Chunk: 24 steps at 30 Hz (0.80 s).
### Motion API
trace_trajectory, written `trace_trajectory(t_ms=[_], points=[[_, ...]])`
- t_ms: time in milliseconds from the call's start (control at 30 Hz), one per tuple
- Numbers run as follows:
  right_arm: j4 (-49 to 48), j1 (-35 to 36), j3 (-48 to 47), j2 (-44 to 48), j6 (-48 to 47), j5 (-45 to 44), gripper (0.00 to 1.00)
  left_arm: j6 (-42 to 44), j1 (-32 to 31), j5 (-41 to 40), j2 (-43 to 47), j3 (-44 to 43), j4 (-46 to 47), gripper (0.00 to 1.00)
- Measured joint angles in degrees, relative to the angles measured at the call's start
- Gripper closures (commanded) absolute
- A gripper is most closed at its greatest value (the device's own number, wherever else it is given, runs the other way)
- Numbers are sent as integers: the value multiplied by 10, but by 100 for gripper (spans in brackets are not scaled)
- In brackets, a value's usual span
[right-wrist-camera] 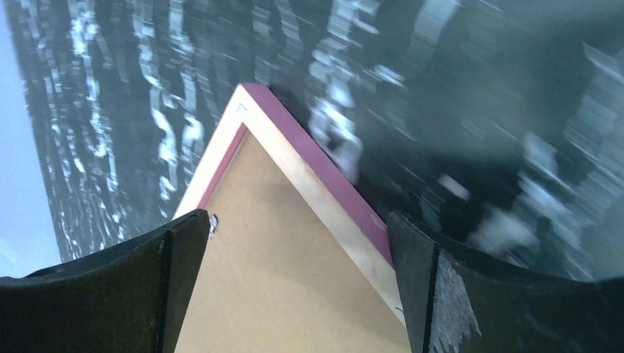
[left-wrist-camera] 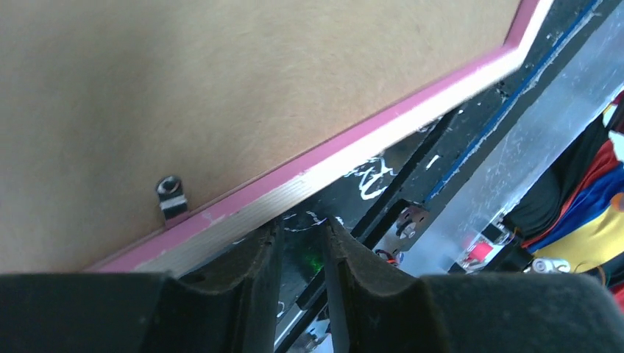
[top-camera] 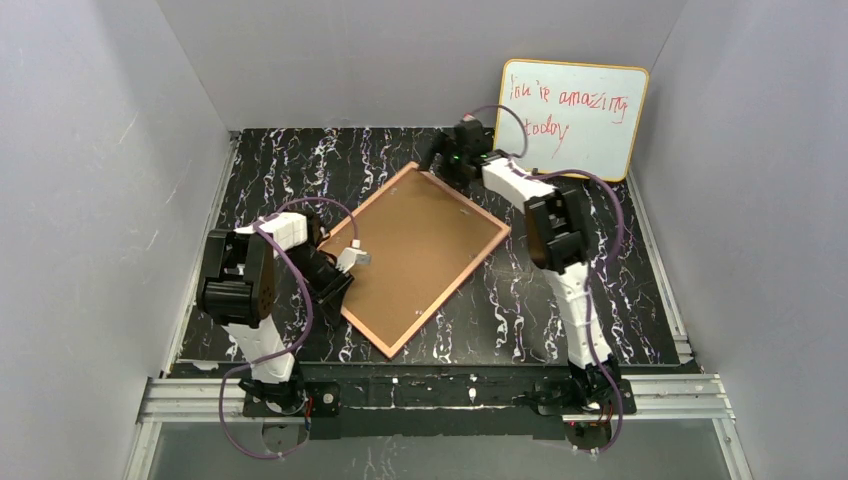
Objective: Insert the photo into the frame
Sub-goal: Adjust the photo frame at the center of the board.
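Note:
The pink frame (top-camera: 425,250) lies face down and skewed on the black marbled table, its brown backing board (left-wrist-camera: 221,88) up. The photo is hidden or out of view. My left gripper (top-camera: 358,256) sits at the frame's left edge (left-wrist-camera: 368,140), close to a metal tab (left-wrist-camera: 171,195). Its jaws are nearly together with a narrow empty gap (left-wrist-camera: 303,229). My right gripper (top-camera: 445,160) hovers over the frame's far corner (right-wrist-camera: 294,147), jaws wide open and empty (right-wrist-camera: 298,228), one on each side of that corner.
A yellow-edged whiteboard (top-camera: 572,118) with red writing leans on the back wall at the right. Grey walls close in three sides. An aluminium rail (top-camera: 440,392) runs along the near edge by the arm bases.

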<state>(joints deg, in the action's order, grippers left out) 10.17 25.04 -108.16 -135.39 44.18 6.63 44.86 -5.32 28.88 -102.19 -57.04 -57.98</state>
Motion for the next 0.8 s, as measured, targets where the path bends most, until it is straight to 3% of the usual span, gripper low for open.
trace_trajectory(t_ms=[67, 133, 333, 500, 600, 800], points=[[13, 22, -121, -72, -17, 4, 1, 1, -18, 4, 6, 0, -10, 68], [22, 39, -183, -106, -34, 4, 1, 9, -29, 8, 7, -4, -29, 64], [48, 56, -210, -108, -78, 8, 1, 54, -31, 2, -5, -40, -87, 58], [59, 46, -103, -27, -87, 0, 1, 91, -28, -14, -5, -103, -123, 56], [69, 35, -36, 46, -85, 0, 1, 104, -12, -15, -5, -190, -151, 59], [56, 12, 148, 248, -68, -3, 1, 77, 97, -24, -71, -360, -141, 71]])
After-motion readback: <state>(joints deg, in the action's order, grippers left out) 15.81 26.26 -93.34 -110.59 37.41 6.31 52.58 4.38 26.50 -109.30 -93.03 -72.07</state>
